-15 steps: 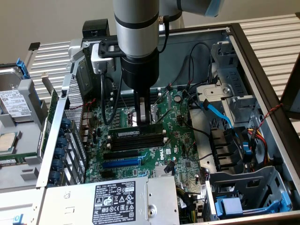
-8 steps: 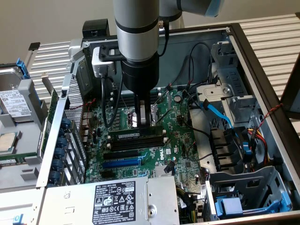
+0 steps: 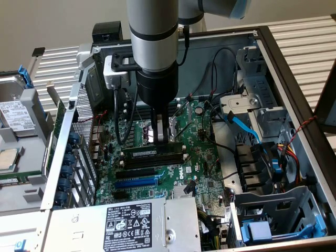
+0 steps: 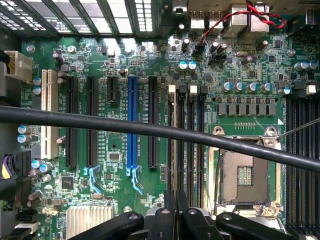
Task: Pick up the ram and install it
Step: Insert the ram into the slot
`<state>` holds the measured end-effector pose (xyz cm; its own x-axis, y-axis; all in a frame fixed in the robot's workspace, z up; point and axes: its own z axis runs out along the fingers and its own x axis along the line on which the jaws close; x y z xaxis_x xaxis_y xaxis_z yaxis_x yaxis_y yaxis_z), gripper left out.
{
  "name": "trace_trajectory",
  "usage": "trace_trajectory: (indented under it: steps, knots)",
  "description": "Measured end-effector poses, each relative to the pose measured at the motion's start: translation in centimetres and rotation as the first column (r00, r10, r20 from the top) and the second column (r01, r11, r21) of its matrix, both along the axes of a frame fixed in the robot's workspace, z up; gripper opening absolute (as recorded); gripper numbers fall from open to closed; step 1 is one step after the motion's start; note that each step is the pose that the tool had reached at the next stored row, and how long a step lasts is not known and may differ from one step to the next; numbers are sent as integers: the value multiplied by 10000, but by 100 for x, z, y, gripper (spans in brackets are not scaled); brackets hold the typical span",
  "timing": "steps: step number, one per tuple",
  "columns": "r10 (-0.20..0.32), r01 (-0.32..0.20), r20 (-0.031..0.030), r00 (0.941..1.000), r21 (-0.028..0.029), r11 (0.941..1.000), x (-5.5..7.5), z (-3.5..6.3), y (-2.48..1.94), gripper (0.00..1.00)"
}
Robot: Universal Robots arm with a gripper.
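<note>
Setting: pale slatted panels surround an open grey metal computer case [image 3: 294, 89], which I watch from above on the exterior view.
Task piece: the ram [image 3: 149, 153], a long narrow green circuit-board stick with a small white label, stands on edge along a memory slot in the middle of the board.
Hand: my black two-finger gripper [image 3: 163, 137] [image 4: 176, 197] hangs straight over the ram with its fingers pressed together and nothing between them that I can see.
Contact: I cannot tell whether the fingertips touch the stick's top edge.
Neighbouring slots: long black plastic slot strips with white end clips [image 3: 152, 164] [image 4: 191, 135] run parallel, just beside the ram.
Blue slot: a long blue plastic slot strip [image 3: 135, 182] [image 4: 132, 122] lies further out, past the black ones.
Socket: a square silver processor socket [image 4: 245, 175] sits beside the memory slots.
Board: the green motherboard [image 3: 194, 157] [image 4: 240, 60] carries all of these.
Cable: a thick black cable [image 4: 100, 122] crosses my wrist view in front of the board.
Power supply: a silver metal box with a black-and-white label [image 3: 131, 226] sits at the case's near edge.
Outside the case: a grey hard drive [image 3: 16, 115] rests at the exterior view's left.
</note>
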<state>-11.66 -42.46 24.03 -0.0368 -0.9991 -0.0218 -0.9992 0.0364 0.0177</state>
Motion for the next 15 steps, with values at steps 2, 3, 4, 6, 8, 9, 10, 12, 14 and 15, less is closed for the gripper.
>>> trace_trajectory:
  steps: [2,3,4,6,8,9,10,12,14,15]
  knots:
    - [0,0,0,10000,0,10000,0,-3,-1,12]
    - [0,0,2,10000,2,10000,0,-6,-2,12]
    - [-1,1,1,10000,1,10000,0,-6,-3,12]
    - [0,0,1,10000,1,10000,0,-8,-4,12]
    - [0,0,1,10000,0,10000,0,-10,-4,12]
    - [0,0,2,10000,2,10000,0,-11,-6,12]
    - [0,0,2,10000,2,10000,0,-12,-6,12]
    - [0,0,0,10000,-1,10000,0,-14,-7,12]
    - [0,0,2,10000,1,10000,0,-18,-7,12]
    - [-7,7,1,10000,1,10000,-1,-20,-7,12]
